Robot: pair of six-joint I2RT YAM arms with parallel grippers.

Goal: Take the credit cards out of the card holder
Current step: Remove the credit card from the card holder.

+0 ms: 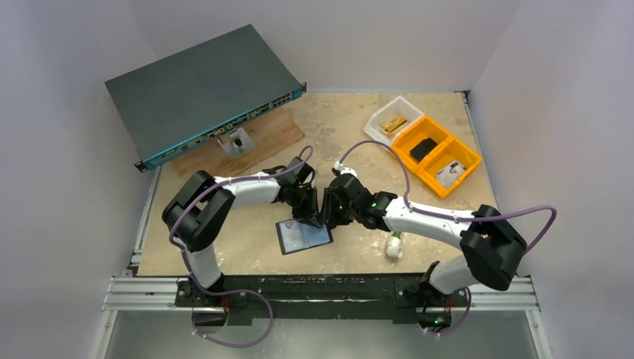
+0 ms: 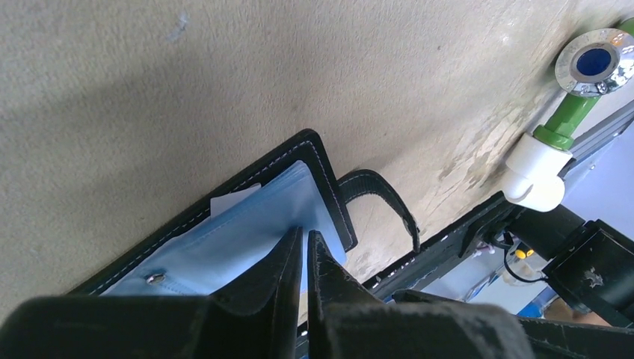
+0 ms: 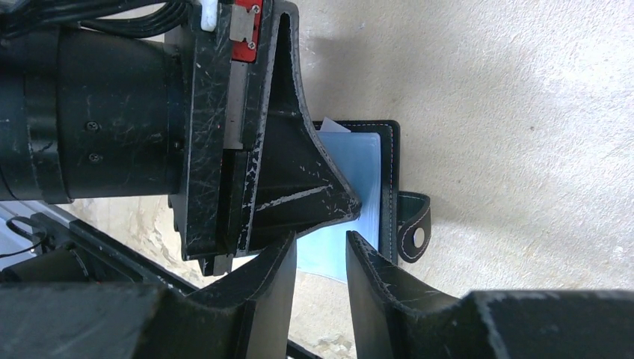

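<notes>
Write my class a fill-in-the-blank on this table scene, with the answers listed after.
1. The card holder lies ___ on the table.
2. The plastic sleeves inside it are pale ___.
3. On the left gripper the jaws are ___.
4. The divided tray is bright ___.
Answers: open, blue, shut, orange.

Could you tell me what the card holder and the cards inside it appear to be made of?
The card holder looks like black leather or a leather imitation: matte, with pale stitching along its edge and a strap carrying a metal snap. The credit cards look like thin plastic, whitish at the edge that shows.
</notes>
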